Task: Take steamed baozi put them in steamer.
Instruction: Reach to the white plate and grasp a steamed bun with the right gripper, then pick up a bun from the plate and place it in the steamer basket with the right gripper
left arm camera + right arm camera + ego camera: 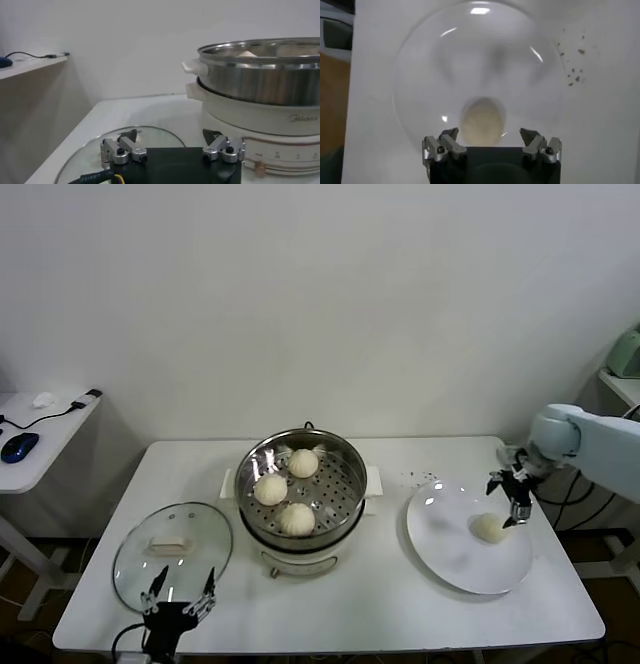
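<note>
steamer (303, 484) stands in the middle of the white table (380, 604), a shiny steel pot on a white base, and three steamed baozi lie on its perforated tray: one at the back (303, 463), one on the left side (270, 489) and one at the front (296, 519). the fourth baozi (489, 527) lies on the flat white plate (455, 559), which is on the table to the right of the steamer and apart from it.

the right gripper (514, 502) hangs over the plate, just above this last baozi. in the right wrist view the gripper (490, 137) has its jaws spread wide, and the baozi (481, 121) shows between the two fingertips (447, 136), not grasped. some dark crumbs (574, 75) lie on the table beside the plate.

the left gripper (180, 602) is held up at the near left corner of the table, at the front edge of the glass lid (172, 554). its jaws are also released and hold nothing; in the left wrist view the gripper (171, 140) is over the lid (100, 150), with the steamer (260, 85) near it.
</note>
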### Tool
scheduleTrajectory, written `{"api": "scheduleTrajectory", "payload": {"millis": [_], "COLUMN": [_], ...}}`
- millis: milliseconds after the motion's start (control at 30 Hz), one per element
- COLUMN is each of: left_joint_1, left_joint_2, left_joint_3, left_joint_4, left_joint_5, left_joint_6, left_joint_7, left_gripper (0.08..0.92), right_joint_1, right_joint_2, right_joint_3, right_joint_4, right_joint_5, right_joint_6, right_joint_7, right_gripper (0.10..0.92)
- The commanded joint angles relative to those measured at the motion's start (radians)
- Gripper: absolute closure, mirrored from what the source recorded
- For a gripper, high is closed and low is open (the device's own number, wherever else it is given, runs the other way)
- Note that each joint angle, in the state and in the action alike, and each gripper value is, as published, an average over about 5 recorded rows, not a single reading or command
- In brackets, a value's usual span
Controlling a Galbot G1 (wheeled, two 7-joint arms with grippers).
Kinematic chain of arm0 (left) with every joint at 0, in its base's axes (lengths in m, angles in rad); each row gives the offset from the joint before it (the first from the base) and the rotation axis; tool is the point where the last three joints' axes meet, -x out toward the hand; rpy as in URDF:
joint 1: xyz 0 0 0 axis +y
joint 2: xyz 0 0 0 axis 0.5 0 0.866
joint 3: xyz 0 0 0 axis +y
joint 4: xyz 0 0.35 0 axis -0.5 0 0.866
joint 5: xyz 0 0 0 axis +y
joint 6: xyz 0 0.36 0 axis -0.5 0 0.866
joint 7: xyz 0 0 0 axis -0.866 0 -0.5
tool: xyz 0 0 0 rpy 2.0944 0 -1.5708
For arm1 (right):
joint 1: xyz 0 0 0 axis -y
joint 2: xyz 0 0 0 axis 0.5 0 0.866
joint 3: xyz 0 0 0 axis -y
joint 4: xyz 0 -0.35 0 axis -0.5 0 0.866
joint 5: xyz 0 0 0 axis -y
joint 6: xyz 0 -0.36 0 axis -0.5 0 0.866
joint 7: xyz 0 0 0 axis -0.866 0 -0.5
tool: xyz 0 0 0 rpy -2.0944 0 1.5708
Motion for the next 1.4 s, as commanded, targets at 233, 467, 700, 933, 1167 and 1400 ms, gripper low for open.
{"api": "scheduleTrajectory", "payload": {"millis": [233,467,700,933,1167,1400], "left_joint_1": [0.008,0.005,0.006,0.009,0.009,0.002], "left_joint_2": [-0.001,-0.001,0.001,0.002,0.004,0.015], "left_joint_3": [0.001,0.006,0.006,0.012,0.020,0.026], "left_joint_4": [0.001,0.002,0.001,-0.001,-0.010,-0.021], "left_joint_5": [0.002,0.006,0.006,0.010,0.011,0.009], "left_joint_6": [-0.002,-0.002,-0.003,-0.005,-0.006,-0.001], "left_joint_7": [-0.001,-0.002,-0.004,-0.005,-0.005,-0.003], "left_gripper": [0.177,0.177,0.177,0.177,0.177,0.177], "right_joint_1": [-0.257,-0.244,-0.157,0.111,0.536,0.774], "right_joint_2": [0.038,0.037,-0.006,-0.053,0.043,0.274], "right_joint_3": [0.219,0.228,0.167,0.006,-0.247,-0.311], "right_joint_4": [-0.136,-0.129,-0.039,0.110,0.282,0.456], "right_joint_5": [-0.099,-0.104,-0.054,0.105,0.405,0.724], "right_joint_6": [-0.040,-0.040,-0.039,-0.047,-0.100,-0.206], "right_joint_7": [0.035,0.046,0.020,0.008,0.014,0.103], "right_gripper": [0.203,0.239,0.360,0.364,0.364,0.364]}}
